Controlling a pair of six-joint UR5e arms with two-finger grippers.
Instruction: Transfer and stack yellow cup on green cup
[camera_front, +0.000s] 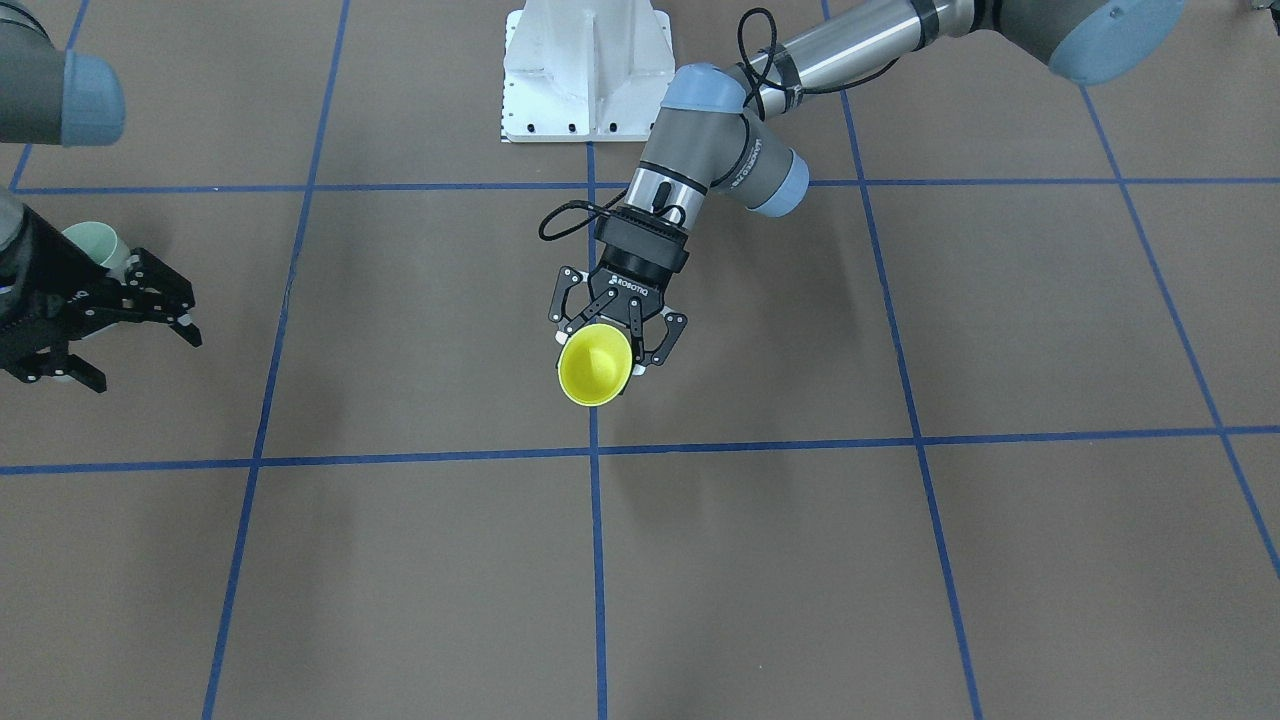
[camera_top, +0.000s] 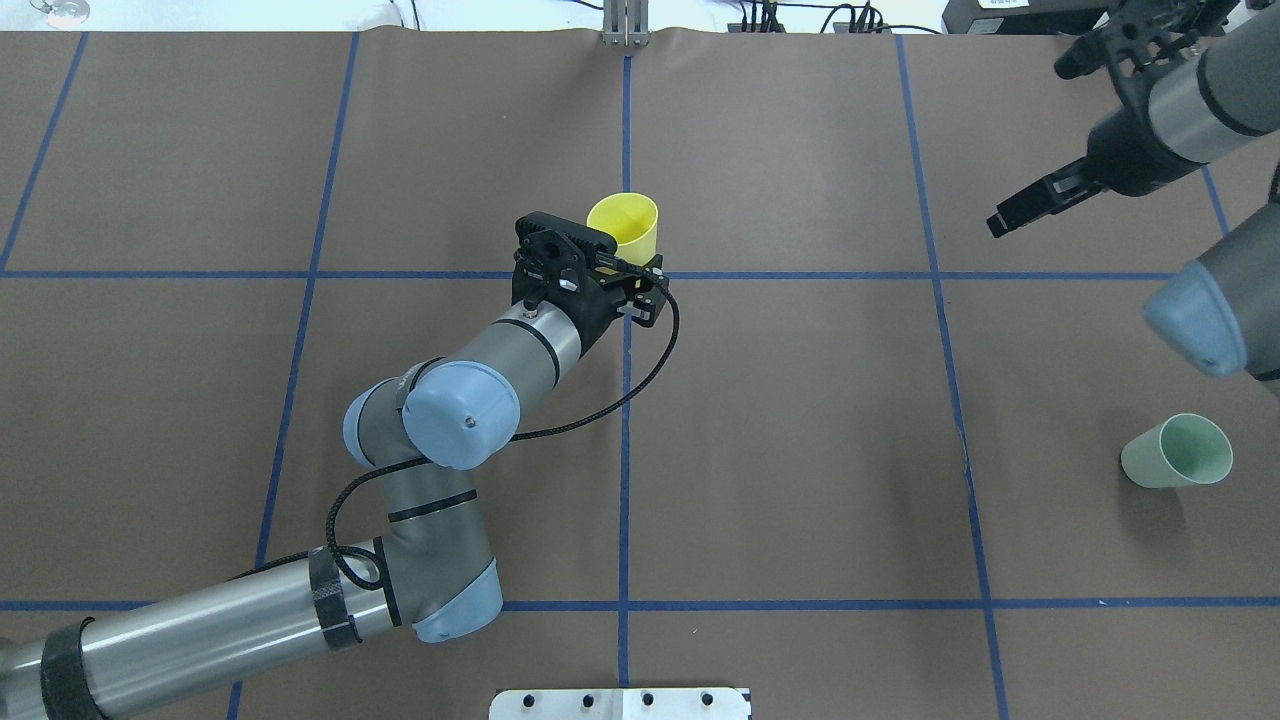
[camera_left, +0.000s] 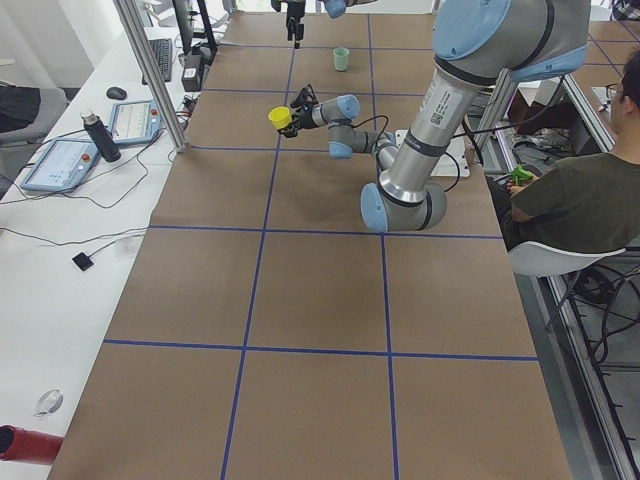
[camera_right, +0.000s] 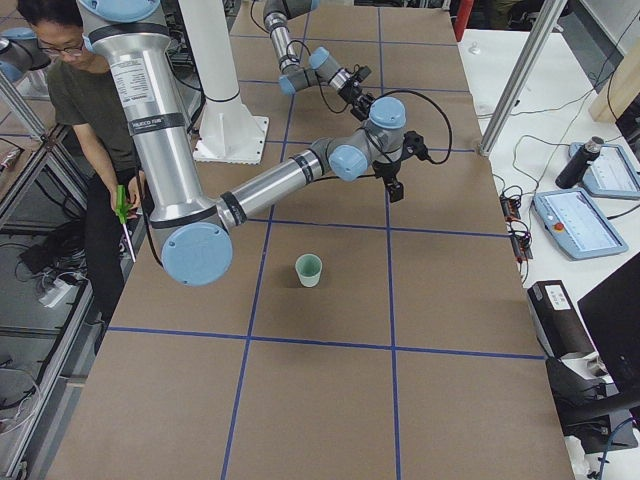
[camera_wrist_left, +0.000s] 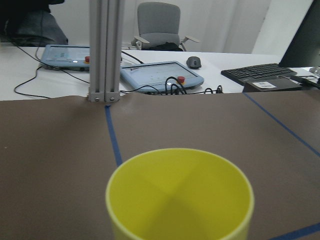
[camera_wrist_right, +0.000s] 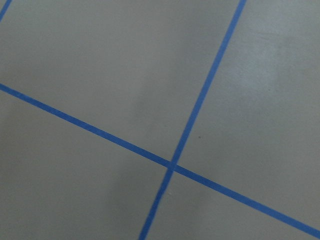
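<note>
While the left hand (camera_front: 601, 352) grips it, the yellow cup (camera_front: 592, 372) shows plain, bright, tapered walls.

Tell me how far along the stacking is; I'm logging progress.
Done: the left end effector grips the yellow cup. In hand: the transfer, cup held aloft, tilted. Left: reaching the green cup, empty on the robot's right, and stacking. The right end effector is open.

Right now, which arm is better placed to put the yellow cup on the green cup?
Left, probably. The green cup stands on the robot's right side, with the open right gripper nearby. The left gripper holds the yellow cup in the middle, far off; the right would need a handover.
</note>
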